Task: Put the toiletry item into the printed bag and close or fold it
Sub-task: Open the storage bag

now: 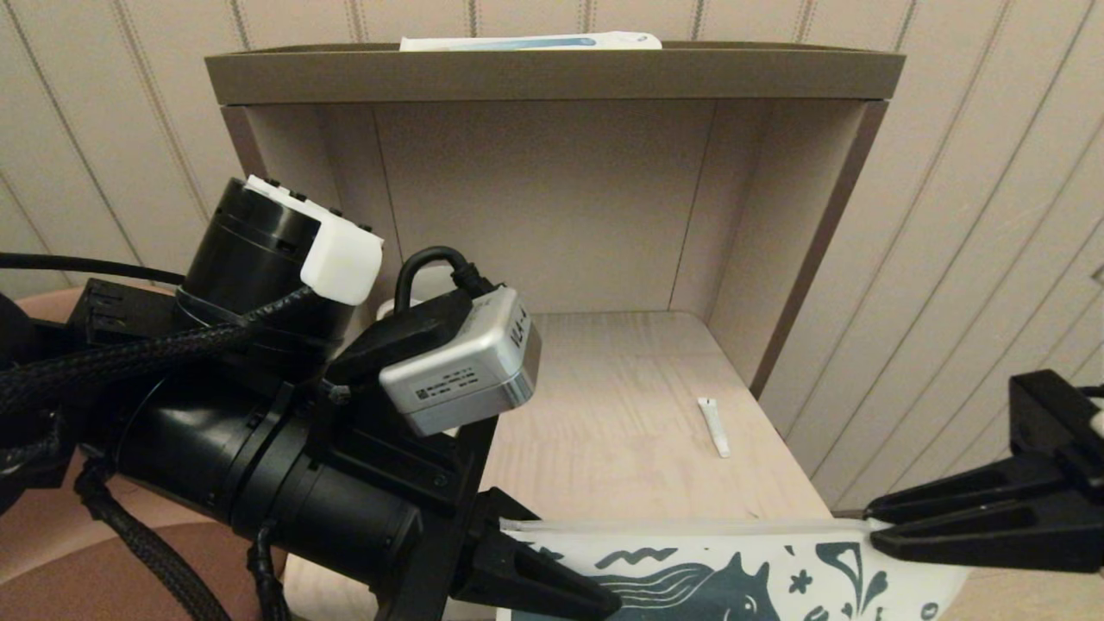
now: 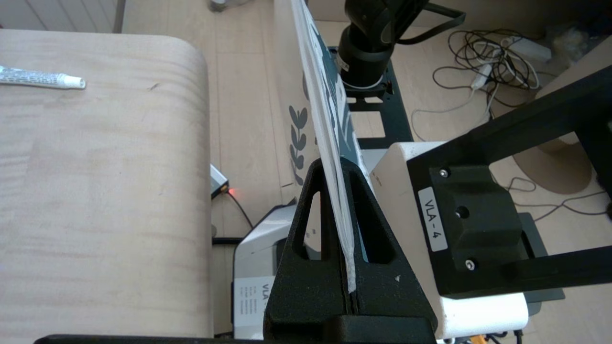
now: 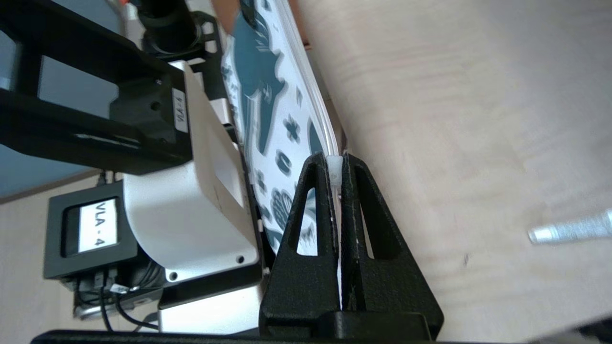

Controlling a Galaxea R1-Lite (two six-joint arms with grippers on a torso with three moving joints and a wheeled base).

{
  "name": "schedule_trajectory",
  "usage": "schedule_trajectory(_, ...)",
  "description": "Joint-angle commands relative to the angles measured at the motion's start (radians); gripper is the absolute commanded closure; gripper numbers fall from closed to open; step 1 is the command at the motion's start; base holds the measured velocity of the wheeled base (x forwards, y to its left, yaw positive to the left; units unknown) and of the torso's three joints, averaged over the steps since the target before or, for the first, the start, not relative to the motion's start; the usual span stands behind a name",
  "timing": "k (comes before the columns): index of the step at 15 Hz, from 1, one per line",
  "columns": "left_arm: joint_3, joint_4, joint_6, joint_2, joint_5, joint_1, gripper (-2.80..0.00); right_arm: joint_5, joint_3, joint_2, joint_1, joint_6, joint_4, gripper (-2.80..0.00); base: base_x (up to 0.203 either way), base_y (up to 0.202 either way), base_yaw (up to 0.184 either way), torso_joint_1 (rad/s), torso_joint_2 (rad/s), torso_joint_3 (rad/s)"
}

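Note:
The printed bag (image 1: pixel 733 578), white with a dark teal horse, hangs stretched between both grippers in front of the table's near edge, zip edge upward. My left gripper (image 1: pixel 608 604) is shut on its left end; the left wrist view shows the thin bag edge (image 2: pixel 330 143) pinched between the fingers (image 2: pixel 311 215). My right gripper (image 1: pixel 875 522) is shut on the right end, clamping the white zip end (image 3: pixel 335 167) of the bag (image 3: pixel 267 95). A small white tube (image 1: pixel 714 427) lies on the table, apart from the bag, and appears in both wrist views (image 2: pixel 40 78) (image 3: pixel 571 229).
The light wooden table (image 1: pixel 604 431) sits inside a brown open-fronted shelf unit (image 1: pixel 552 78) with side walls (image 1: pixel 811 250). A white and blue box (image 1: pixel 530 40) lies on its top. My left arm's wrist camera (image 1: pixel 461 366) hides the table's left part. Cables (image 2: pixel 483 62) lie on the floor.

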Motion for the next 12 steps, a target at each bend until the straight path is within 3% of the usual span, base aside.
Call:
schedule_trajectory(1, 0.000, 0.000, 0.003, -0.001, -0.005, 0.001, 0.00, 0.004, 0.028, -0.042, -0.031, -0.003, 0.001, 0.00, 0.000, 0.000, 0.000, 0.000, 0.00, 0.000)
schedule_trajectory(12, 0.000, 0.002, 0.003, 0.002, -0.005, 0.006, 0.00, 0.005, 0.076, -0.123, -0.159, -0.011, 0.006, 0.00, 0.000, 0.000, 0.000, 0.000, 0.00, 0.000)
